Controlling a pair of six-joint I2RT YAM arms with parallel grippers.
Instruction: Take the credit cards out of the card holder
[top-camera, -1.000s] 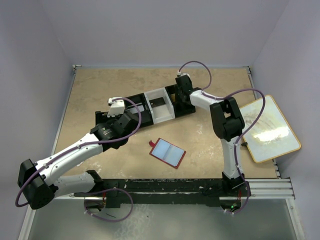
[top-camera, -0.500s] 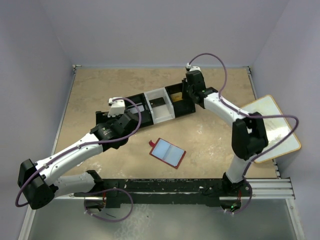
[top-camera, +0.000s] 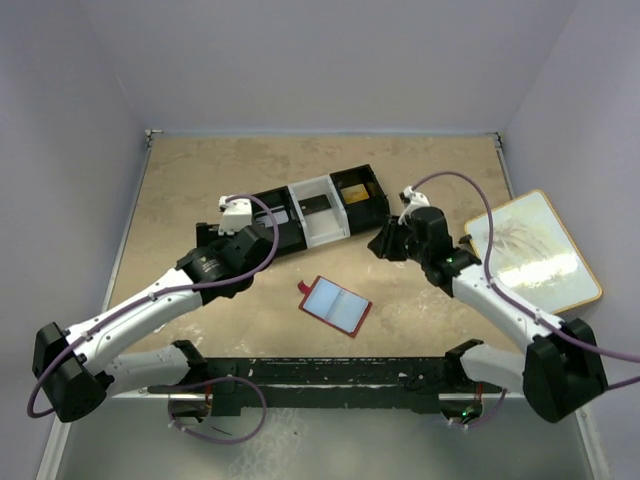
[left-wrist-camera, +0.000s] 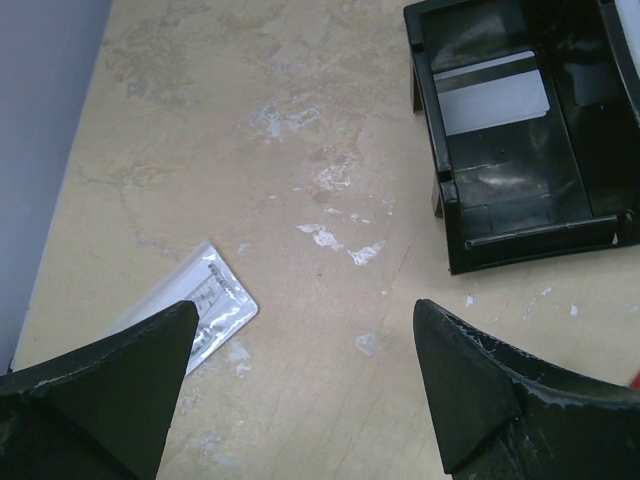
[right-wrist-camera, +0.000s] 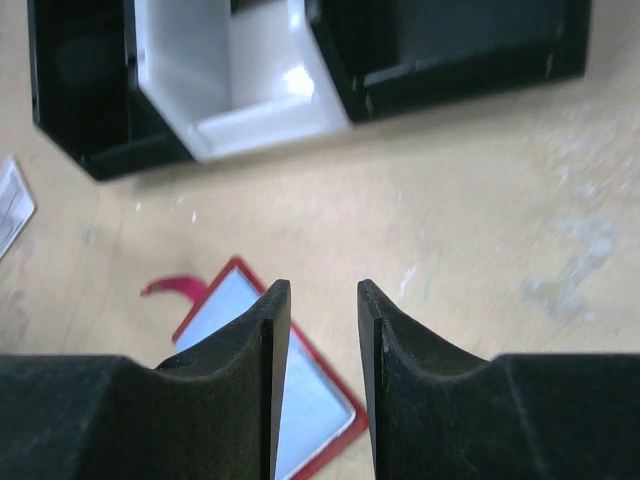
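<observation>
– While the card holder (top-camera: 335, 305) lies open on the desk (top-camera: 200, 170), where does it sit from the tray (top-camera: 300, 215)?

– On the tray's near side, towards my arm bases. It is apart from the tray and flat, pale panels up, with its red tab on the side facing the tray.

– And the cards?

– I see a gold card (top-camera: 352, 188) lying in the tray's right-hand black compartment. My left wrist camera shows a pale card (left-wrist-camera: 490, 95) flat on the floor of a black end compartment. Something dark lies in the white middle compartment, and I cannot tell what it is.

– Your hands?

– My right hand (right-wrist-camera: 318, 290) hangs just off the tray's right end, on its near side. Its fingers are a narrow gap apart with nothing between them. Past them I see the card holder below and the tray's white and black compartments beyond. My left hand (left-wrist-camera: 305, 305) stands over the desk near the tray's left end, fingers spread wide and holding nothing.

– Anything else in shot?

– A clear plastic packet (left-wrist-camera: 200, 310) lies on the desk, off the tray and well apart from that black end compartment.
</observation>
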